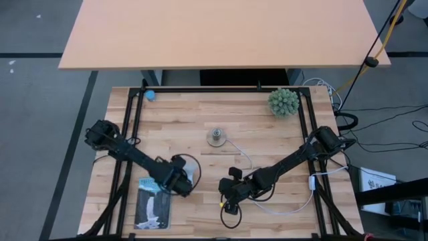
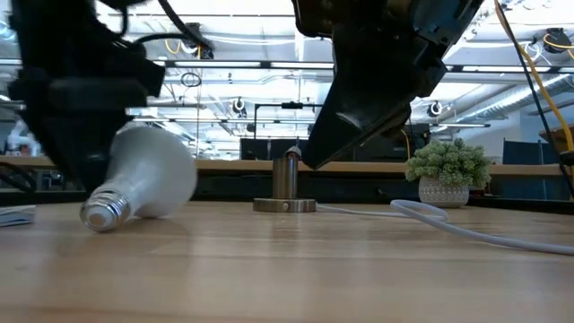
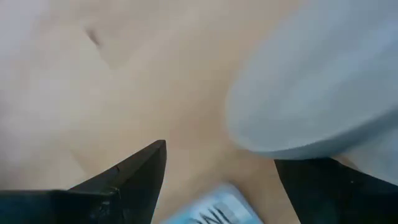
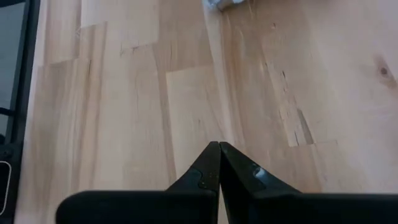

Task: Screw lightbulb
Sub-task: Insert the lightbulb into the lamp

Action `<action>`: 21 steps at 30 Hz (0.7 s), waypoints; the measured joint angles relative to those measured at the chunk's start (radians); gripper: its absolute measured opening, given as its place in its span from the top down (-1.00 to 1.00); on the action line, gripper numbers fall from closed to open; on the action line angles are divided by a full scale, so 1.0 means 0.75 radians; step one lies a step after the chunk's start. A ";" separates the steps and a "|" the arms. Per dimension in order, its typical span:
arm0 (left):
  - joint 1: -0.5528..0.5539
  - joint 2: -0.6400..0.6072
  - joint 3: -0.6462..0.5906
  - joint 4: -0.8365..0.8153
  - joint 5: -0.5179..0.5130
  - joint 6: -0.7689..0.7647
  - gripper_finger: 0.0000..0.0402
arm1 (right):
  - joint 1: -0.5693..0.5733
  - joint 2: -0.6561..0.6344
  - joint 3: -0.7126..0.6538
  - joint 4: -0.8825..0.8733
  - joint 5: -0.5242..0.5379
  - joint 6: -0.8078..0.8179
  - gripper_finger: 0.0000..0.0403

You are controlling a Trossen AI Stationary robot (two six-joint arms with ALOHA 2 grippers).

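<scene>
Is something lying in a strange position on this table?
Yes: the lightbulb lies tipped on its side on the table, by the left gripper, not in the socket standing mid-table.

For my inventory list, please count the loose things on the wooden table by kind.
White frosted lightbulb: 1
Round grey metal socket with white cord: 1
Flat blue packaging card: 1
Small green plant in a white pot: 1
Small blue round thing: 1
Total: 5
</scene>
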 joint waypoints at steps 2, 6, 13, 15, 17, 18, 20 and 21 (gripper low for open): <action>0.035 -0.006 0.000 -0.016 -0.019 0.052 -0.48 | 0.000 0.008 0.000 0.010 0.028 -0.001 1.00; 0.088 -0.078 0.000 -0.164 -0.140 0.059 -0.48 | -0.008 0.050 0.000 0.062 0.111 -0.007 1.00; 0.010 -0.274 0.000 0.015 -0.178 -0.017 -0.48 | -0.043 0.163 0.000 0.082 0.098 -0.033 1.00; -0.061 -0.289 0.000 0.155 -0.203 -0.040 -0.48 | -0.041 0.172 0.002 0.096 0.106 -0.036 1.00; -0.133 -0.287 0.000 0.291 -0.275 -0.045 -0.48 | -0.041 0.173 0.002 0.114 0.099 -0.053 1.00; -0.168 -0.276 0.000 0.360 -0.320 -0.044 -0.48 | -0.041 0.174 0.001 0.132 0.094 -0.060 1.00; -0.223 -0.247 0.000 0.482 -0.381 -0.020 -0.48 | -0.040 0.176 0.001 0.179 0.081 -0.069 1.00; -0.245 -0.232 0.000 0.527 -0.399 0.015 -0.48 | -0.040 0.176 0.001 0.200 0.076 -0.073 1.00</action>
